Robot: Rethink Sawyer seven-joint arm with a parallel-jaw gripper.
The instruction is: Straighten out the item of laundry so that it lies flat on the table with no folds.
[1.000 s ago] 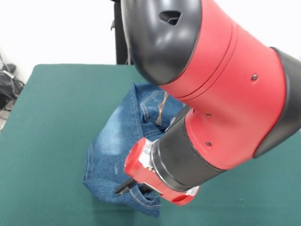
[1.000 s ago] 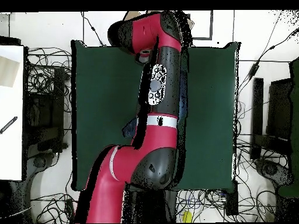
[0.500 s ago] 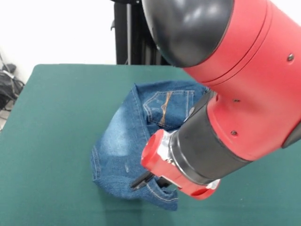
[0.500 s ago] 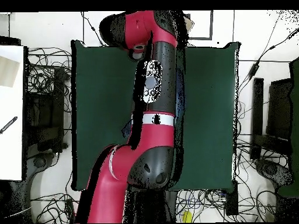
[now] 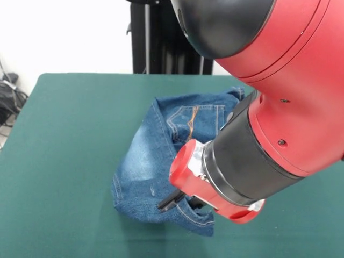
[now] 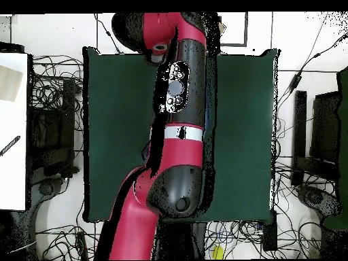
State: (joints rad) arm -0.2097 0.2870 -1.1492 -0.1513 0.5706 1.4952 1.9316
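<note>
The item of laundry (image 5: 153, 156) is a pair of blue denim jeans lying crumpled and folded on the green table (image 5: 64, 134), near its middle in the front view. A back pocket with orange stitching faces up at the far side. My gripper (image 5: 173, 200) sits at the near hem, its black fingertips shut on a fold of denim. The thick red and black arm (image 5: 269, 107) hides the right part of the jeans. In the overhead view the arm (image 6: 180, 102) covers the jeans and the gripper.
A black column (image 5: 156, 43) rises behind the table's far edge. Cables (image 5: 8, 94) lie off the left edge. The overhead view shows the table (image 6: 115, 122) ringed by cables, with a white surface (image 6: 12, 129) at the left.
In the front view my gripper has moved right and slightly up, dragging the near hem with it. The whole bundle of jeans has shifted right.
</note>
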